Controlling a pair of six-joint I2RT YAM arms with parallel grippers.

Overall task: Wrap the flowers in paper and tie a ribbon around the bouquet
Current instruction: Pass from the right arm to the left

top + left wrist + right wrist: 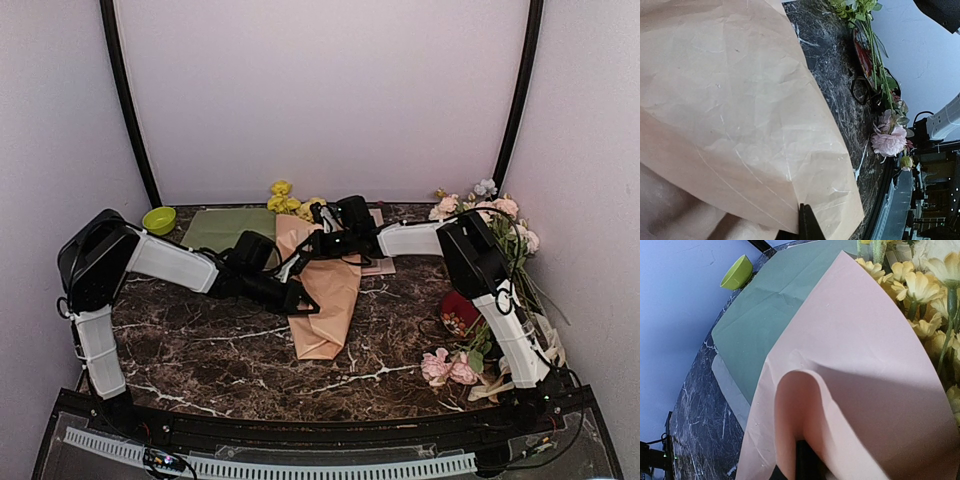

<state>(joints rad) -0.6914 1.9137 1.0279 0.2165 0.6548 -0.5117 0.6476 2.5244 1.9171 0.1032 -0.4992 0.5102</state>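
Your left gripper (306, 302) touches the left edge of the peach paper (328, 300); you cannot tell whether it pinches. The paper lies mid-bench (200, 350), wrapped around the yellow flowers (287, 198) at its far end. Your right gripper (318, 244) is clamped on the paper's upper fold.

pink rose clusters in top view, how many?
2: one pink rose cluster near right, by the right arm's base; another at the far right corner. That arm may hide more.
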